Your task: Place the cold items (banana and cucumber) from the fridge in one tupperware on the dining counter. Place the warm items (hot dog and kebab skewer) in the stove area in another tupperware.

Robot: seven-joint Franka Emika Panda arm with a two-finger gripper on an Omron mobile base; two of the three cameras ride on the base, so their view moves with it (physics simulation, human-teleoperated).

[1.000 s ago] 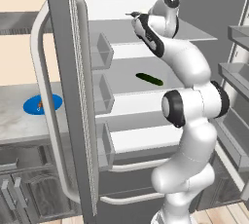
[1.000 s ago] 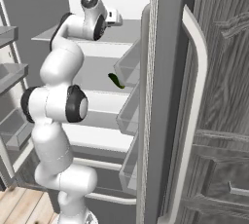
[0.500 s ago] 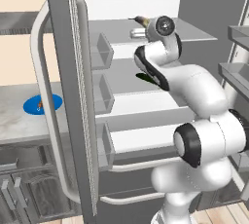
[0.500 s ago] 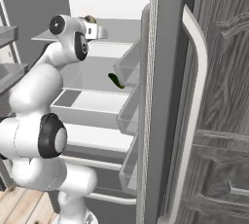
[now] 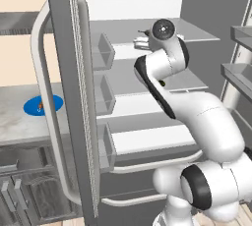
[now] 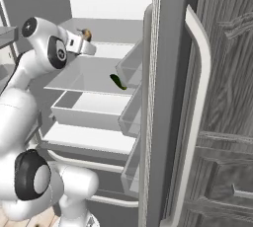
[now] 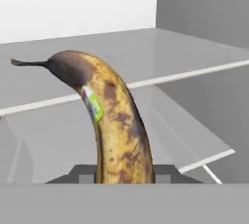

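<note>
A brown-spotted yellow banana (image 7: 113, 125) with a small sticker stands up between my fingertips (image 7: 164, 172), and my gripper (image 7: 124, 175) is shut on its lower end. The gripper (image 6: 83, 42) hangs in the open fridge, just above the upper glass shelf (image 6: 106, 49), with the banana (image 6: 87, 34) poking out of it. From the left, the gripper (image 5: 142, 41) shows at the same shelf. A dark green cucumber (image 6: 117, 81) lies on the shelf below, near the door bins. The tupperware and hot dog are out of view.
The open fridge door (image 5: 69, 97) with its long handle and bins stands close on the left of my arm. A blue plate (image 5: 43, 105) sits on the counter beyond it. Another door (image 6: 165, 102) and a wood cabinet (image 6: 227, 122) wall off the right.
The arm has folded and its elbow has swung down. The hand, with the banana in it, has drawn back and slightly lower from the upper shelf. The cucumber has not moved.
</note>
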